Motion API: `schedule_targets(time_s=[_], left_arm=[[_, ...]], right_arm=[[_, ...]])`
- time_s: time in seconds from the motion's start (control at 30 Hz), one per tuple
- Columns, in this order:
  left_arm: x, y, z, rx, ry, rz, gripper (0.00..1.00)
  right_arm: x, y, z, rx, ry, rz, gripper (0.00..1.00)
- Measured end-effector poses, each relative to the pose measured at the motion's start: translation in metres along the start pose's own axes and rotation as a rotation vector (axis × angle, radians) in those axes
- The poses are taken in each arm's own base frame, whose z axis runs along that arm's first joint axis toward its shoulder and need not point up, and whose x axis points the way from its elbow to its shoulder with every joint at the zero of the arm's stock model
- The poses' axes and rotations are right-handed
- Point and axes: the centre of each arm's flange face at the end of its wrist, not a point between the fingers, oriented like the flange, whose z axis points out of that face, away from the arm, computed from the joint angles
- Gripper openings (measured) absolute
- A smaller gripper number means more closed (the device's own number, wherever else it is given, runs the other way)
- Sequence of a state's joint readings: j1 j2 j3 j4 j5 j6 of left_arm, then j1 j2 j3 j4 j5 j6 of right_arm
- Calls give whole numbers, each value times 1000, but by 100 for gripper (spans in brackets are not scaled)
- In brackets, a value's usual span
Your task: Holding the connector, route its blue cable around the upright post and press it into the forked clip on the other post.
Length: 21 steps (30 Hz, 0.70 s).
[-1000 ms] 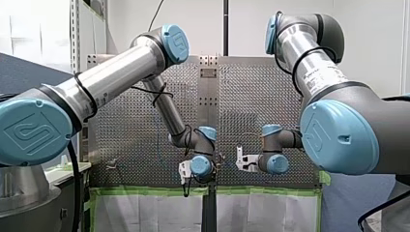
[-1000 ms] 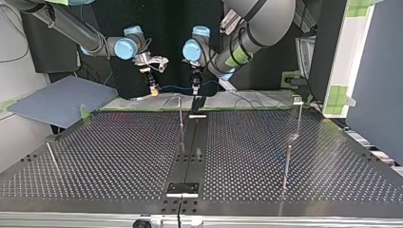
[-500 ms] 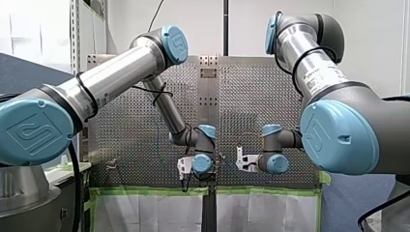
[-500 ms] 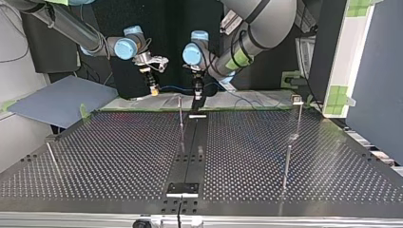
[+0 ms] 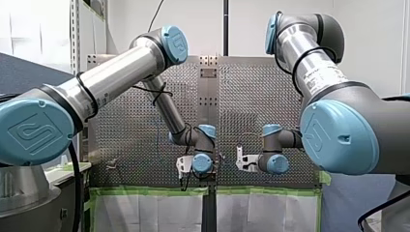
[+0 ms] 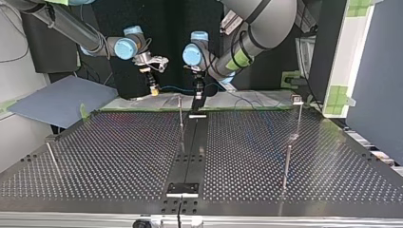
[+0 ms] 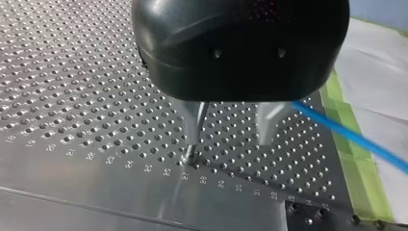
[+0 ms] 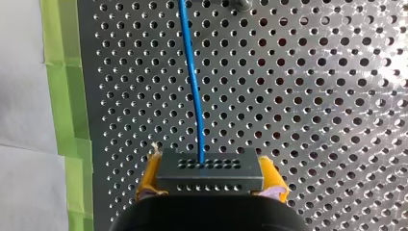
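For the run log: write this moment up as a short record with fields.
right hand: yellow pads shut on the dark grey perforated block connector
thin blue cable: runs from the connector ahead over the perforated metal table
left hand: black, metal fingers apart; cable passes beside one finger
thin upright metal post: stands close by the left hand
post topped by a small clip: at the top view's right, apart from both hands
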State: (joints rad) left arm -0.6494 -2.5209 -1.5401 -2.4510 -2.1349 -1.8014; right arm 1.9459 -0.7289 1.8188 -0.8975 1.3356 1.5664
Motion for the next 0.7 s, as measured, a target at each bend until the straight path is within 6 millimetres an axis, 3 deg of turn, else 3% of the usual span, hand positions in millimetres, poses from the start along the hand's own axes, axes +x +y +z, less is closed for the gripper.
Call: schedule_targets(time_s=[0.07, 0.7], left_arm=[[1, 0, -1, 0, 5, 4, 4], [1, 1, -7, -54, -7, 64, 4]], right_arm=[[0, 0, 0, 0, 0, 0, 0], [1, 11, 0, -17, 0, 7, 0]])
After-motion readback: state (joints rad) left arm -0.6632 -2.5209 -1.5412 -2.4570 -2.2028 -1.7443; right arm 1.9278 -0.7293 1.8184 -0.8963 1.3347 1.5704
